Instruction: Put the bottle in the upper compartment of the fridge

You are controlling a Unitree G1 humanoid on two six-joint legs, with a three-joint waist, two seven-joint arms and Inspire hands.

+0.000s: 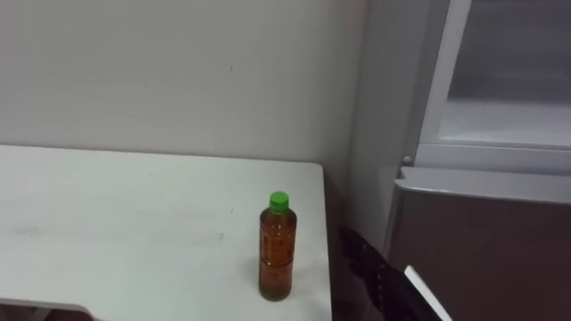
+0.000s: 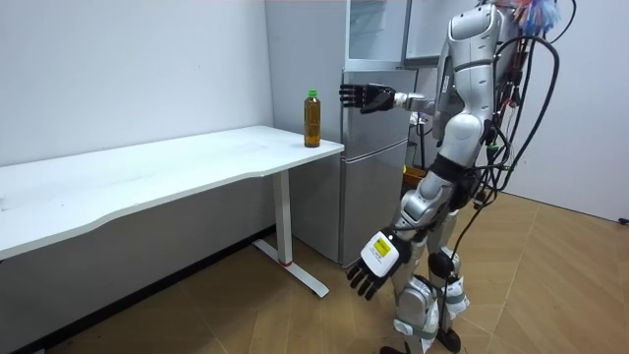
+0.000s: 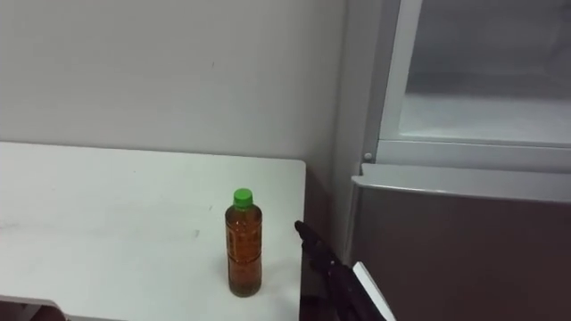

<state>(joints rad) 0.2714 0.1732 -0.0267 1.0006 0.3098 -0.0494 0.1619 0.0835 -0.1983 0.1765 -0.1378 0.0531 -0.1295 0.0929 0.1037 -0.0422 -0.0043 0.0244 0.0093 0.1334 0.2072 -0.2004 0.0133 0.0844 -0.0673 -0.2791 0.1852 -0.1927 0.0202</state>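
Bottle (image 1: pixel 277 248) just left of right hand (image 1: pixel 373 270)

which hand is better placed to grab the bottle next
Right. The right hand is raised at bottle height, fingers straight, close beside the bottle standing at the end of the table nearest the fridge. The left hand hangs open low by the leg, below table level.
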